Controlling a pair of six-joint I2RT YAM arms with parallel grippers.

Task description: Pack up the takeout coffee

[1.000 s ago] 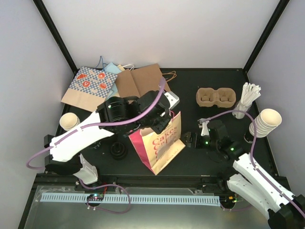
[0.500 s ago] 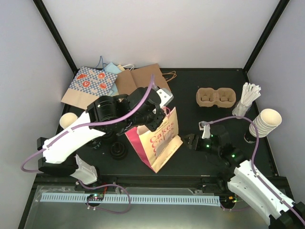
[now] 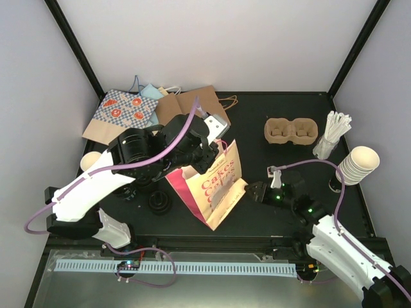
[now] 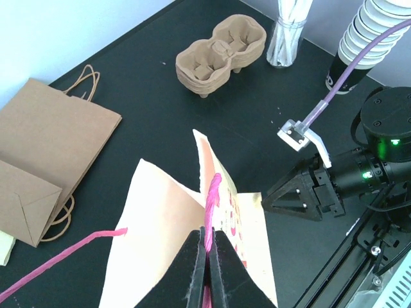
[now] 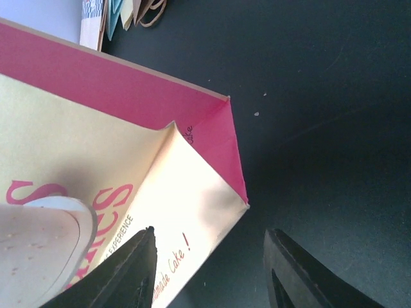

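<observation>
Mid-table, toward the near edge: paper bag point(image 3: 215, 183), cream face with pink lettering and pink sides, standing with its mouth open.

Left gripper point(image 4: 206, 234) is over the bag mouth, fingers pressed together on the bag's pink handle point(image 4: 212, 192); the cord runs up out of the pinch.

Right gripper point(image 5: 209, 231) is low, just beside the bag's right bottom corner. Its fingers are apart with nothing between them, and the corner sits just ahead of the gap. Whether they touch the bag cannot be told.

Coffee: cream cup point(image 3: 92, 160) near the table's left edge, partly behind the left arm, its top not legible. Round black lid point(image 3: 158, 202) just left of the bag's base. Whether a cup stands under it cannot be told.

Far-left corner: flat brown bag point(image 3: 186, 106) and patterned bag point(image 3: 122, 115), overlapping. Far-right area: pulp cup carrier point(image 3: 291, 130), then a glass of straws point(image 3: 331, 135). Stack of open cups point(image 3: 358, 165) at the right edge.
</observation>
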